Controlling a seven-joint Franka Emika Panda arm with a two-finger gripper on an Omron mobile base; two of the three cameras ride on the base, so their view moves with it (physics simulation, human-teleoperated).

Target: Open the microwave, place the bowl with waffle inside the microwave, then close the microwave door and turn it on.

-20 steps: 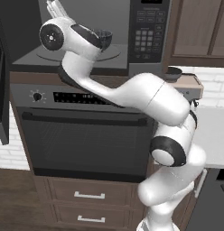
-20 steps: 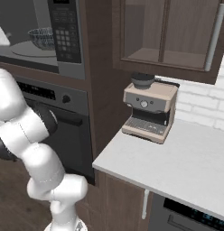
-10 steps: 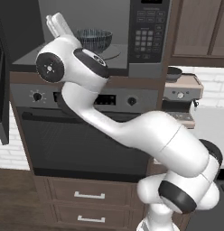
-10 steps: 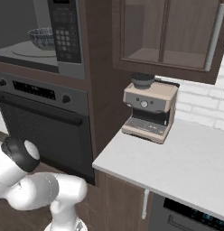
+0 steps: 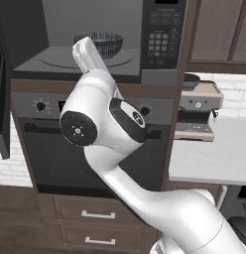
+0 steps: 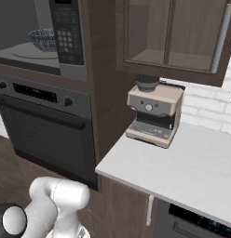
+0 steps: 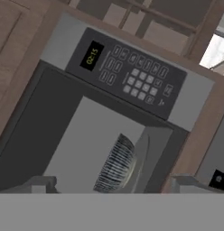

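Since bowl (image 5: 105,43) already sits on turntable inside microwave (image 6: 47,35), end effector (image 7: 109,187) open and empty, next swing around door (image 5: 2,94) at left, push shut evenly.

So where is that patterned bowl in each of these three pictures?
Left base view: the bowl sits on the turntable inside the open microwave, upper middle.
Right base view: upper left corner, inside the cavity.
Hand view: lower middle, seen tilted.
Shared landmark: the keypad panel beside the cavity.
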